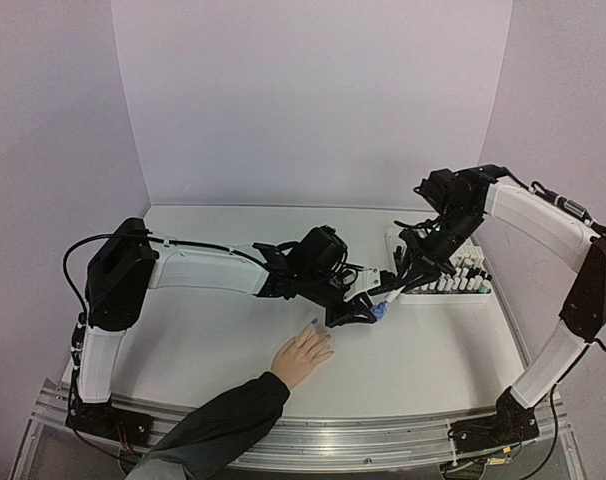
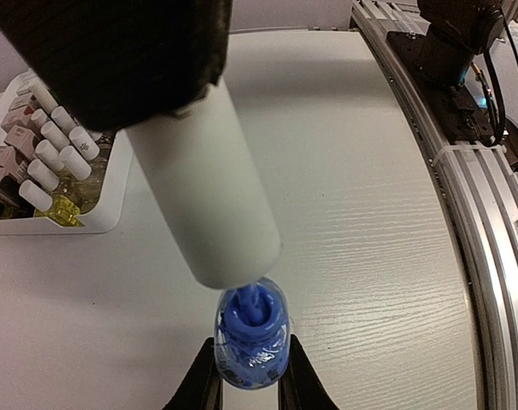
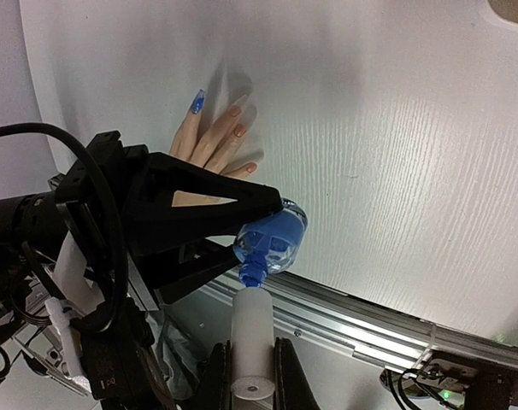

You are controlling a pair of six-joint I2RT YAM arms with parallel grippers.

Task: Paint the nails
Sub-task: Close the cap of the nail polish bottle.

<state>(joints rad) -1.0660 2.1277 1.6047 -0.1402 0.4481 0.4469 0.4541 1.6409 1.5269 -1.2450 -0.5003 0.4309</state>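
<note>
A light-skinned hand (image 1: 303, 357) with a dark sleeve lies flat on the table, fingers pointing away. In the right wrist view one nail (image 3: 197, 102) is painted blue and the others are bare pinkish. My left gripper (image 1: 366, 308) is shut on a blue polish bottle (image 2: 251, 335), held just beyond the fingertips. My right gripper (image 1: 408, 283) is shut on the white brush cap (image 3: 251, 342), whose end sits at the bottle's blue neck (image 3: 252, 272). The brush itself is hidden inside the bottle.
A white tray (image 1: 445, 293) with several white-capped polish bottles stands at the right in the top external view, at the upper left in the left wrist view (image 2: 105, 213). The aluminium rail (image 1: 383, 440) runs along the near table edge. White walls close in the back and sides.
</note>
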